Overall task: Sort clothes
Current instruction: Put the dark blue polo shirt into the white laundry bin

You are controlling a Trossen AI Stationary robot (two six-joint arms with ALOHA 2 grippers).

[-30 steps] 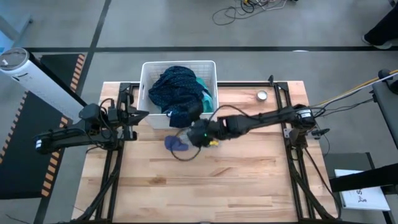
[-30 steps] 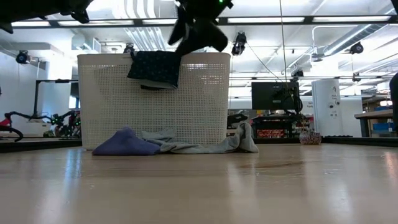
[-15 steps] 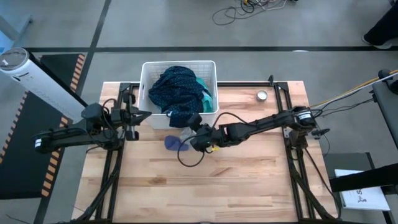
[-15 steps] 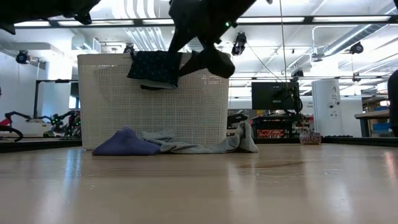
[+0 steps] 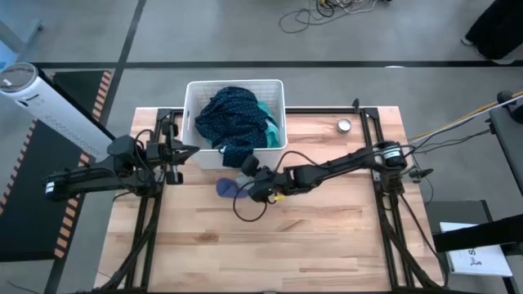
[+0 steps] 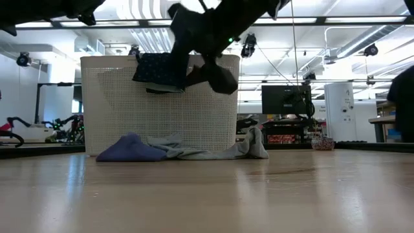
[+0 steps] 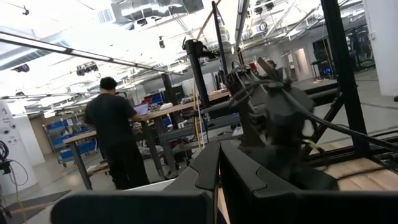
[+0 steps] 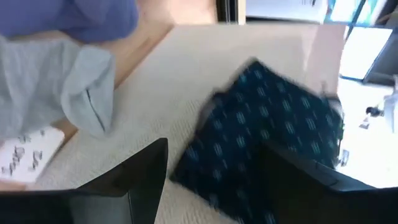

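Clothes filled the white perforated plastic basket (image 5: 193,91) at the upper middle of the high view: a dark navy patterned garment (image 5: 231,114) heaped on top, one flap draped over the basket's front wall, with a teal garment (image 5: 267,117) showing at its right edge. Just below the basket in that view, a blue-purple fabric piece (image 5: 229,188) and a light grey garment (image 6: 213,150) lay crumpled on the pale wooden table (image 5: 327,237), touching each other and close against the basket's front wall.

Reaching in from the right of the frame, the right gripper (image 5: 255,178) hung at the frame's centre, above the two loose pieces and just in front of the basket. Its fingers (image 8: 118,180) stood wide apart with nothing between them; beyond them its wrist view showed the basket wall, the hanging navy flap and the grey garment.

Left of the basket, the left gripper (image 5: 189,150) waited over the table's edge with its fingers (image 7: 208,168) pressed together, holding nothing. A person (image 7: 118,146) stood at a bench in the room beyond.
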